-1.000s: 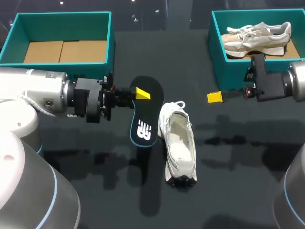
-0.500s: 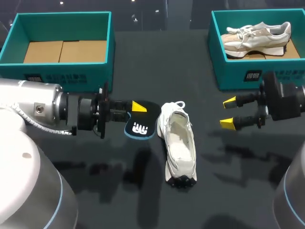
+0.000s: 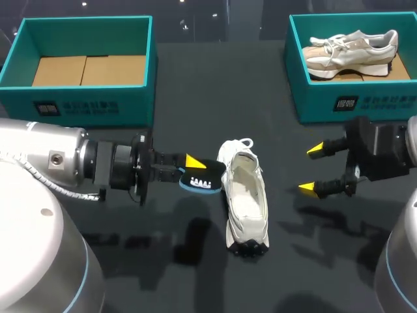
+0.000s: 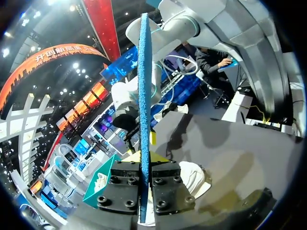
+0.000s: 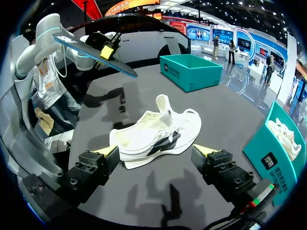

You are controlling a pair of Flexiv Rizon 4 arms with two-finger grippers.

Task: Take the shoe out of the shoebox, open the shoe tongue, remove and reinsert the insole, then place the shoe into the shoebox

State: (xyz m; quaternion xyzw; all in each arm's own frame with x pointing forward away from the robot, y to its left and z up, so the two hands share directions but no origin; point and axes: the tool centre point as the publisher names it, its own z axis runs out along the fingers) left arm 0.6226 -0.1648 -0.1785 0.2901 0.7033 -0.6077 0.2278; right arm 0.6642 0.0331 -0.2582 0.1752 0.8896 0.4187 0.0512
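Left pincer point(image 3: 193, 164): clamped on the insole, one yellow-tipped finger pressing it from each side. My arm comes in from the left edge, and the pincer hangs over the middle of the worktop point(image 3: 208, 85).

Insole point(image 3: 203, 180): black with a blue rim, held off the worktop. It is just beside the end of the shoe that lies nearer the far edge. From my left wrist it stands edge-on point(image 4: 143, 91), running straight out between the fingers point(image 4: 125, 189).

Shoe point(image 3: 246, 199): white, on the worktop near its middle, opening upward. It lies lengthwise from the far side toward the near edge, and I cannot tell whether the insole touches it. From my right wrist it lies ahead of the fingers point(image 5: 156, 132).

Right pincer point(image 3: 311, 169): spread wide with nothing between the fingers. It hovers toward the right edge, pointed at the shoe and well apart from it.

Left shoebox point(image 3: 85, 104): teal, at the far left corner, with a brown cardboard floor showing inside.

Right shoebox point(image 3: 339, 107): teal, at the far right corner, with a second pale shoe point(image 3: 352, 51) lying in it.
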